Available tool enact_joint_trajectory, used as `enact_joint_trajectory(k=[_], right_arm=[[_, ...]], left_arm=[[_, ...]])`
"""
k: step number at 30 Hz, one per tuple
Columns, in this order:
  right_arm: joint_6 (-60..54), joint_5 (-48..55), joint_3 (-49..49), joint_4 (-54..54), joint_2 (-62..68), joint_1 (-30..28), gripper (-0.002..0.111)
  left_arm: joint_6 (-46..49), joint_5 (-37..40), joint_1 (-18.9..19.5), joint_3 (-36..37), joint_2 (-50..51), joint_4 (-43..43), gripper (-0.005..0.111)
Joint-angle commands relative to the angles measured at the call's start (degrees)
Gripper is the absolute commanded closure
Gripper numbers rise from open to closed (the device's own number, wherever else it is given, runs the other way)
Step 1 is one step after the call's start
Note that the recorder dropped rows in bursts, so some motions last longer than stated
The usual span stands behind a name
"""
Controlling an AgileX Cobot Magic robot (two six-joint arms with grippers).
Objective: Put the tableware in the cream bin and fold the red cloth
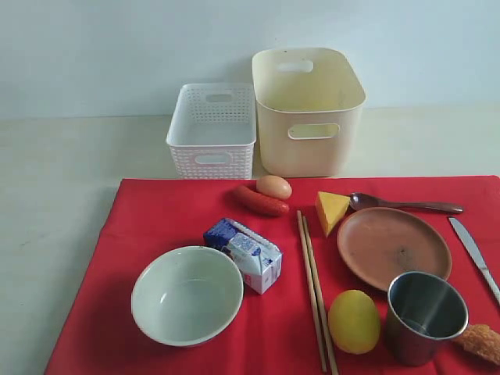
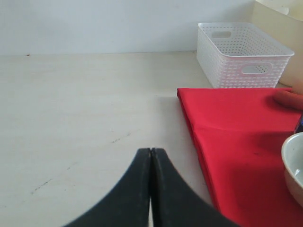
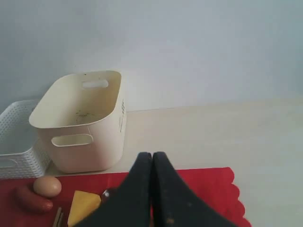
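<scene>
Left gripper (image 2: 150, 153) and right gripper (image 3: 152, 156) both stand fully closed, holding nothing; bowl (image 1: 187, 295), plate (image 1: 394, 246), cup (image 1: 426, 316), chopsticks (image 1: 312, 289), spoon (image 1: 406, 205) and knife (image 1: 473, 248) all rest on the red cloth (image 1: 156, 226), spread flat just in front of the cream bin (image 1: 308, 148).

I'm seeing the cloth (image 1: 156, 211) lying on the counter (image 1: 55, 172). The basket (image 1: 183, 160) is sitting behind it, with the bin (image 1: 305, 160) just beside it on the right.

On the cloth:
- The bowl (image 1: 187, 295) is sitting front-left, with the milk carton (image 1: 246, 254) just right of it.
- The chopsticks (image 1: 312, 289) are lying right of the carton.
- The lemon (image 1: 354, 320) and cup (image 1: 426, 316) are sitting front-right, with the plate (image 1: 391, 246) behind them.
- The spoon (image 1: 406, 205) is lying behind the plate, the cheese (image 1: 330, 211) left of it and the knife (image 1: 473, 248) far right.
- The egg (image 1: 273, 187) is touching the sausage (image 1: 260, 201) near the back edge.
</scene>
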Motion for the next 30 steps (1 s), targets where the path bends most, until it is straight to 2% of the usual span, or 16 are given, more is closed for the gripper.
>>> enact_joint_trajectory(k=[1, 14, 30], right_arm=[[-3.26, -0.26, -1.39, 5.12, 4.92, -0.12, 0.108], [-22.80, 9.22, -8.45, 21.93, 21.52, -0.12, 0.108], [-26.80, 9.73, -8.87, 24.65, 23.24, -0.12, 0.108]], left_arm=[[-0.30, -0.32, 0.24, 0.17, -0.24, -0.35, 0.107], [-0.30, -0.32, 0.24, 0.17, -0.24, -0.35, 0.107], [-0.30, -0.32, 0.24, 0.17, -0.24, -0.35, 0.107]])
